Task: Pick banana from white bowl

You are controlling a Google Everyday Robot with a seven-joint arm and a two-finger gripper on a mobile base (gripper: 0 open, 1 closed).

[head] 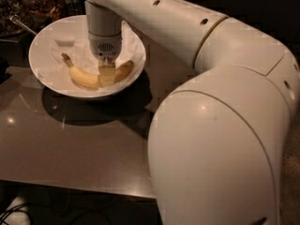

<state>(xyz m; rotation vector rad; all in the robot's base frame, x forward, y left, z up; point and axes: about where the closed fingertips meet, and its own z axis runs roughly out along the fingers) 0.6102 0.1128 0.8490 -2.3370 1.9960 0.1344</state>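
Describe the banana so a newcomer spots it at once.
On the grey table, look to the white bowl at upper left, lined with crumpled paper. The banana lies in it, under the claw, which sits over its middle. It is the only curved pale-yellow thing, with a dark stem.
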